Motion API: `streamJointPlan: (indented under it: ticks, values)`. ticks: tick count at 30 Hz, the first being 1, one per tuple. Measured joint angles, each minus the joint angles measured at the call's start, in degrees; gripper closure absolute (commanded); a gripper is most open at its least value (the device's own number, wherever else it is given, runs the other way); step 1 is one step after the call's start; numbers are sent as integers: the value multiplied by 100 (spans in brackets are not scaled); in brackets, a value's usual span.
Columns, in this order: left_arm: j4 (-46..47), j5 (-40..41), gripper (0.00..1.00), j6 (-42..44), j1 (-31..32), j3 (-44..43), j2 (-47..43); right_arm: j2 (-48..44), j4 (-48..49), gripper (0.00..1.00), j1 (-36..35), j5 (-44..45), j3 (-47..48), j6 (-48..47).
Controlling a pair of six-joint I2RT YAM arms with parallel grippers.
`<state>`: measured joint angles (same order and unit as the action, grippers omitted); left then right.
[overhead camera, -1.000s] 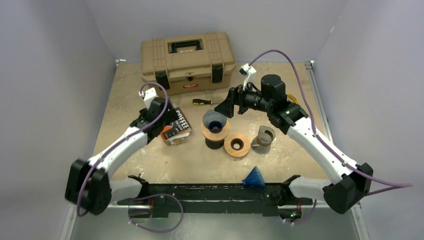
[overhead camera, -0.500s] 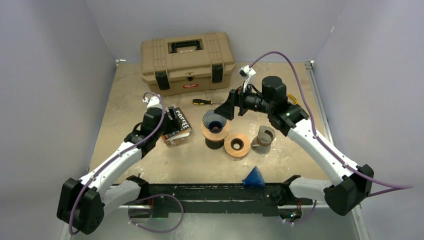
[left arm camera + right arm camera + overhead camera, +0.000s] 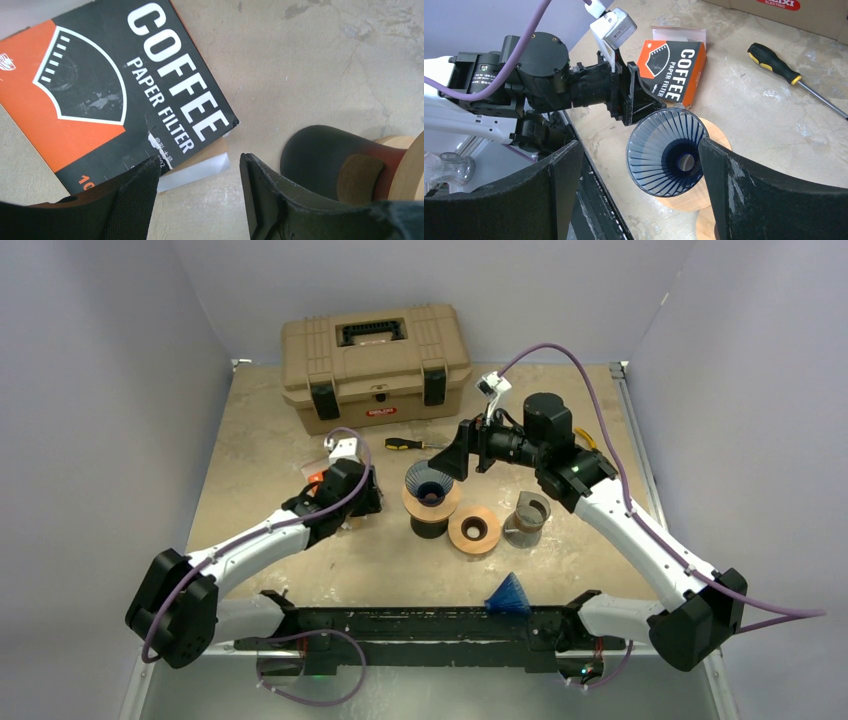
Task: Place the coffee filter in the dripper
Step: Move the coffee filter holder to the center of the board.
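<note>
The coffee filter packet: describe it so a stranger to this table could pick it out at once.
Start at the tan toolbox at the back of the table and come forward to the blue ribbed dripper on its wooden stand. The coffee filter packet lies flat left of that. Alone among its neighbours it is black and orange, lettered COFFEE PAPER FILTER in white.

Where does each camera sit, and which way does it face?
Top external: above, behind the bases, looking down at the table; both arms show.
Left wrist: on the left gripper, facing down at the filter box; its fingers show.
Right wrist: on the right gripper, facing the dripper; its fingers show.
Both wrist views share the filter box.
</note>
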<state>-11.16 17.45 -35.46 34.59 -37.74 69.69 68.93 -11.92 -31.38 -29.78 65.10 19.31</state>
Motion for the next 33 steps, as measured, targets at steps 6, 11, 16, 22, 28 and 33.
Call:
streamJointPlan:
  ticks: [6, 11, 16, 22, 28, 33]
  values:
    - [282, 170, 43, -291, 0, 144, -31, -9, 0, 11, 0, -2, -46, 2]
    - [369, 210, 43, -667, 0, 474, -358, -11, 4, 10, 0, -7, -48, 0]
    - [514, 205, 46, -1163, 0, 929, -901, -11, 46, 10, 0, -35, -87, 0]
    - [511, 247, 47, -1523, 0, 1128, -992, -11, 87, 10, 0, -92, -94, 4]
    - [251, 487, 47, -1731, 0, 1139, -992, -11, 92, 10, 0, -127, -94, 11]
    - [-103, 748, 47, -1755, -9, 1139, -1132, -11, 101, 10, 0, -127, -94, 15]
